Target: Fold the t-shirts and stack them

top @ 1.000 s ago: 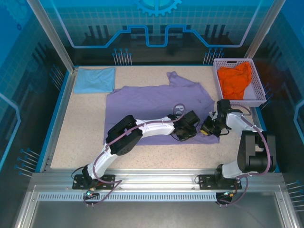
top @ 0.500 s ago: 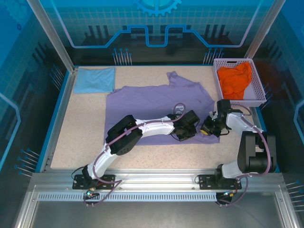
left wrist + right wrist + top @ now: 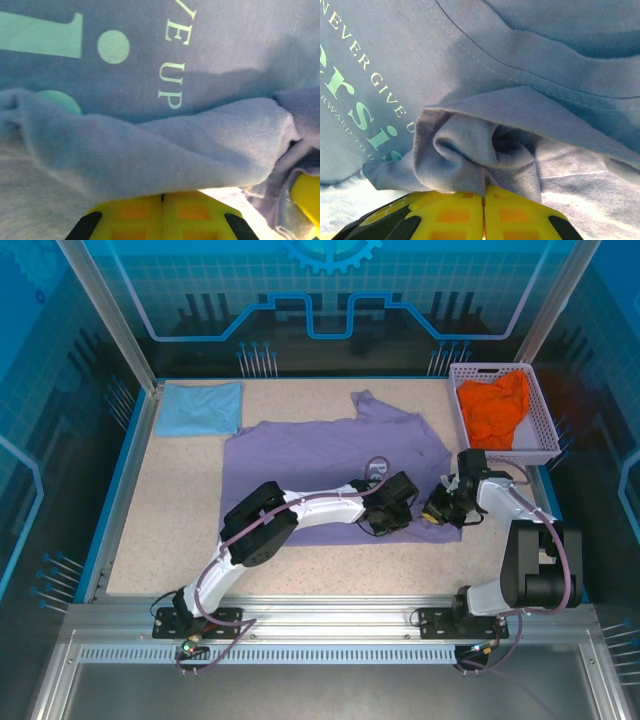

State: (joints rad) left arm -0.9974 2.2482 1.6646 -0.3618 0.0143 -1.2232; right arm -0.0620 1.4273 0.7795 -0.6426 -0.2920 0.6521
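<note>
Top external: the purple shirt point(image 3: 330, 455) is spread on the counter point(image 3: 170, 530), wider left to right. Its near-right hem is pinched in the closed left jaws and closed right jaws, set side by side; the shirt's body lies beyond and leftward of them.

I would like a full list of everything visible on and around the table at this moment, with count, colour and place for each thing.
lavender t-shirt: 1, lavender-purple with pale lettering, spread over the middle of the table, bunched at its near right edge
light blue t-shirt: 1, light blue, lying flat at the far left corner
orange t-shirt: 1, orange, crumpled inside the basket
basket: 1, pale lattice plastic, far right corner
table: 1, speckled beige
left gripper: 1, yellow fingers, shut on a fold of the lavender t-shirt
right gripper: 1, yellow fingers, shut on bunched lavender cloth
</note>
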